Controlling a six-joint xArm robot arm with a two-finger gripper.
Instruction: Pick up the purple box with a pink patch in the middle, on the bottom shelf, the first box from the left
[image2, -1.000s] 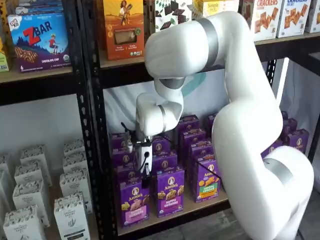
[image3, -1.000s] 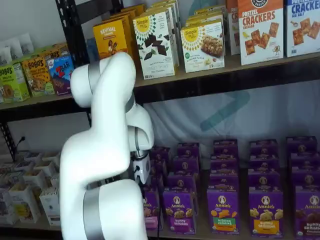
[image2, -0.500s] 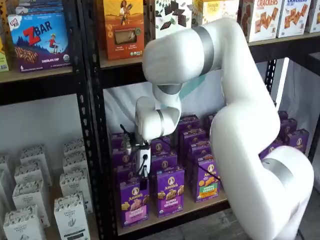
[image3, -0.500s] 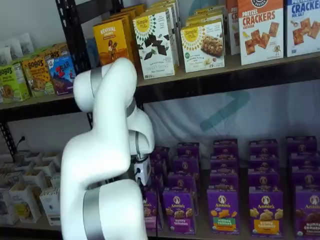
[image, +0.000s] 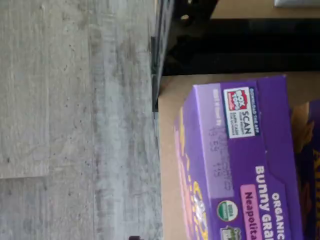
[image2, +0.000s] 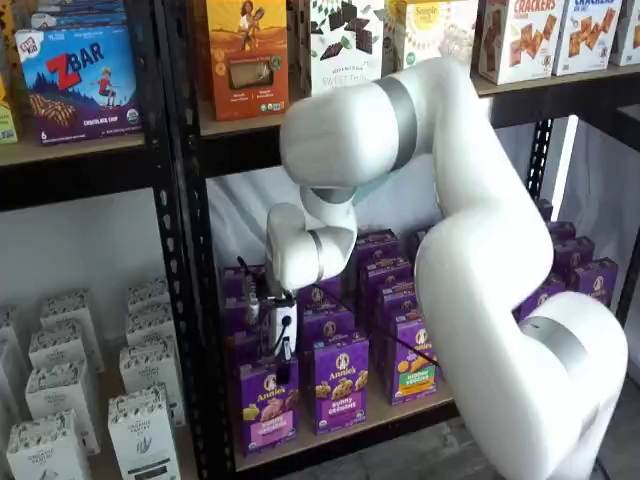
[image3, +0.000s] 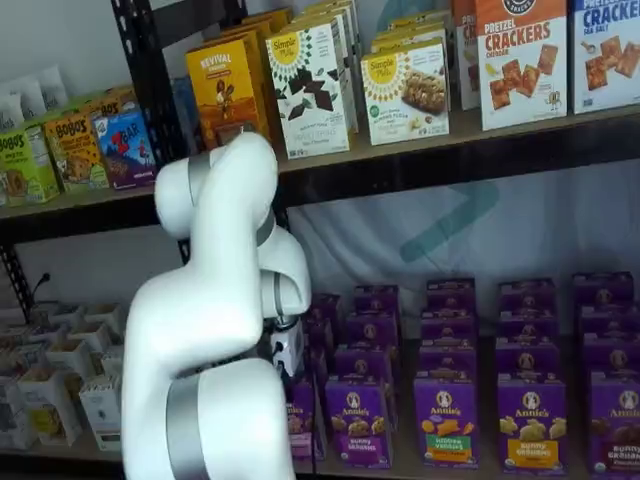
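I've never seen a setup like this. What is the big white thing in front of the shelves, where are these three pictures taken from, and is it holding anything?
The big white thing is a robot arm with jointed segments. Two pictures come from fixed cameras facing the shelves; the third comes from a camera on the arm's wrist, looking down, and its picture is turned sideways. At the arm's end is the gripper, whose jaws stand wide apart with nothing in them. It hangs just above the purple box with a pink panel, which stands on the bottom shelf beside other purple cartons. The wrist view shows that box's top from close up, beside the grey floor.
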